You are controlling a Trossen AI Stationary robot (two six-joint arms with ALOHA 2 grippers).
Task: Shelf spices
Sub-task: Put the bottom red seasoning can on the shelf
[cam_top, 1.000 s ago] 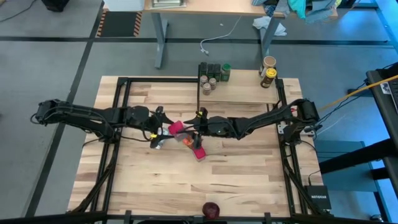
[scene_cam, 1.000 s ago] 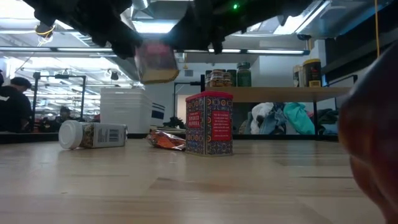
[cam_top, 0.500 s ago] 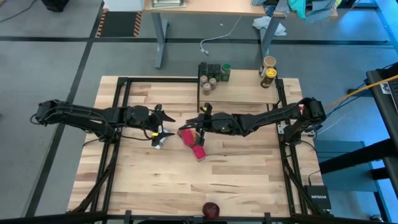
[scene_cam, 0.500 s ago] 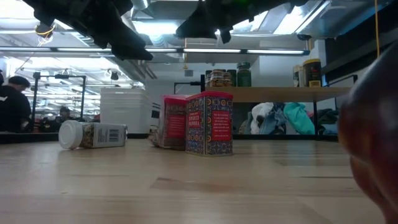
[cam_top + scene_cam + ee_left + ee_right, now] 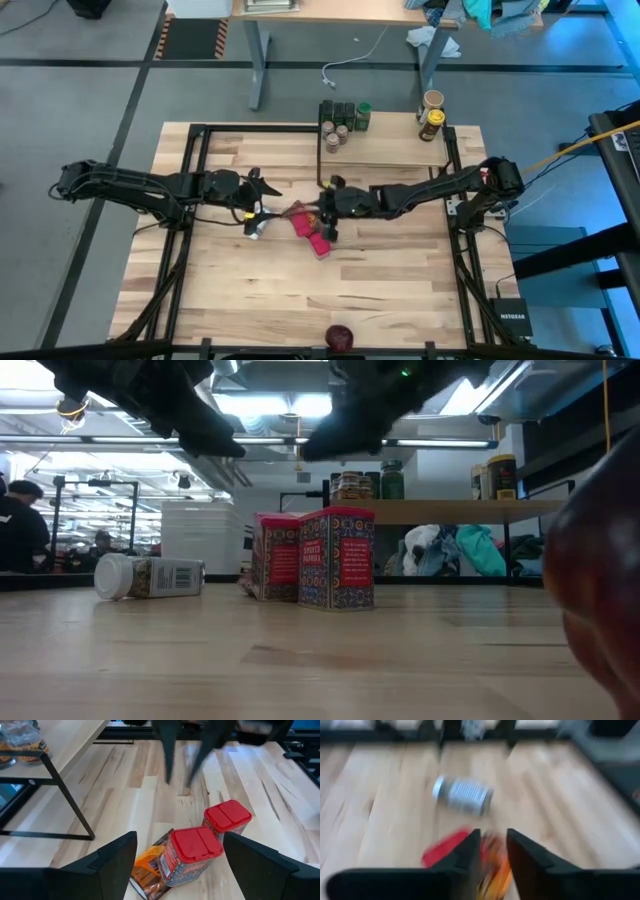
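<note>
Two pink-red boxes (image 5: pixel 192 852) (image 5: pixel 227 817) stand upright side by side on the tabletop, seen in the low view as the boxes (image 5: pixel 278 555) (image 5: pixel 337 557). An orange-red packet (image 5: pixel 147 867) lies flat against the farther box. A white-capped bottle (image 5: pixel 150 576) lies on its side to their left. My left gripper (image 5: pixel 262 200) hovers open just left of the boxes. My right gripper (image 5: pixel 326 210) is open above them, its fingers a narrow gap apart (image 5: pixel 493 834). The shelf (image 5: pixel 390 150) at the far edge carries several jars (image 5: pixel 340 118) (image 5: pixel 432 118).
A dark red round thing (image 5: pixel 340 337) sits at the near edge and fills the right of the low view (image 5: pixel 600 560). Black frame rails (image 5: pixel 185 230) run along both table sides. Bare wood lies near of the boxes. People show far off (image 5: pixel 25 525).
A pink-red box that hung in the air between my two grippers has dropped to the table. It stood slightly tilted beside the other box, over the packet, and is now upright. My right gripper has come down a little toward the boxes and is still moving.
</note>
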